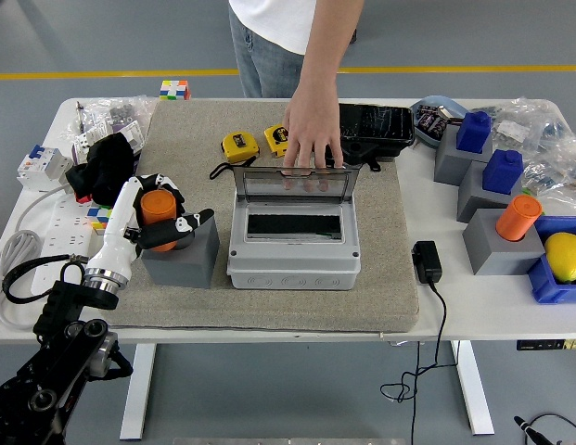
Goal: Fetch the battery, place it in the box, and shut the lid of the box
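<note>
Head view: left hand (162, 221) clenched around the orange battery (159, 209), just above the grey holder block (184, 260), left of the grey box (294, 243) on the mat (380, 278) of the white worktop (473, 306). Box lid (293, 185) upright and open at the box's far edge, person's hand (313, 139) resting on its top rim. Right hand just in sight at the bottom right.

Grey floor (83, 37), yellow line (102, 74), white table (492, 306).

Black arm (56, 362), white-and-black hand (162, 218)
</note>
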You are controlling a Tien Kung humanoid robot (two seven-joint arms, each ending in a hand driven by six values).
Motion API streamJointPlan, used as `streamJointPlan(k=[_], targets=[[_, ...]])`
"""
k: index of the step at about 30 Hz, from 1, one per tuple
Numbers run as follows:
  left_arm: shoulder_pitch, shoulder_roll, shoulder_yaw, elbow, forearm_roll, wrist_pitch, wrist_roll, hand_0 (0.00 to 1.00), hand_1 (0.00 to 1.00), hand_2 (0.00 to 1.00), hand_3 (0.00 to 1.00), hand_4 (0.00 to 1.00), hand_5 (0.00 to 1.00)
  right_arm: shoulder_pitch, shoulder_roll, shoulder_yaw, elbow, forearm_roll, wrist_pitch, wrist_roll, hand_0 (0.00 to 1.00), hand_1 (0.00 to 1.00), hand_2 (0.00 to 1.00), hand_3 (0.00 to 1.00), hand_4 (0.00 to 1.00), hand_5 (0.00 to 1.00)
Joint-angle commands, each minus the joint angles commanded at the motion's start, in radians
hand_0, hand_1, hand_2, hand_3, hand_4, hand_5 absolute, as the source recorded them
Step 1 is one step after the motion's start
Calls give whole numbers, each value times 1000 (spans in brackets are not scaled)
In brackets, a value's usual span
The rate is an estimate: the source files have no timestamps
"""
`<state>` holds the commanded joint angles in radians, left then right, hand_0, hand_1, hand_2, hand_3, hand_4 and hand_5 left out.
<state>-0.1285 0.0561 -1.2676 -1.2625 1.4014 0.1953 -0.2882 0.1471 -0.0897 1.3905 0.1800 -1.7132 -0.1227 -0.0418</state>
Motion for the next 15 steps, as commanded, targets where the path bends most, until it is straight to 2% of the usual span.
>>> streamJointPlan(k=[9, 15], targets=[[-14, 22, 15, -54, 63, 35, 17, 8, 2, 13, 10, 998, 90, 2, -2, 11, 0, -8, 0, 0, 876, 848, 818, 833, 998, 998], [-26, 64, 52, -144, 231, 78, 54, 9, 2, 14, 10, 998, 99, 7, -5, 13, 0, -8, -1, 0, 877, 849, 819, 834, 998, 998]])
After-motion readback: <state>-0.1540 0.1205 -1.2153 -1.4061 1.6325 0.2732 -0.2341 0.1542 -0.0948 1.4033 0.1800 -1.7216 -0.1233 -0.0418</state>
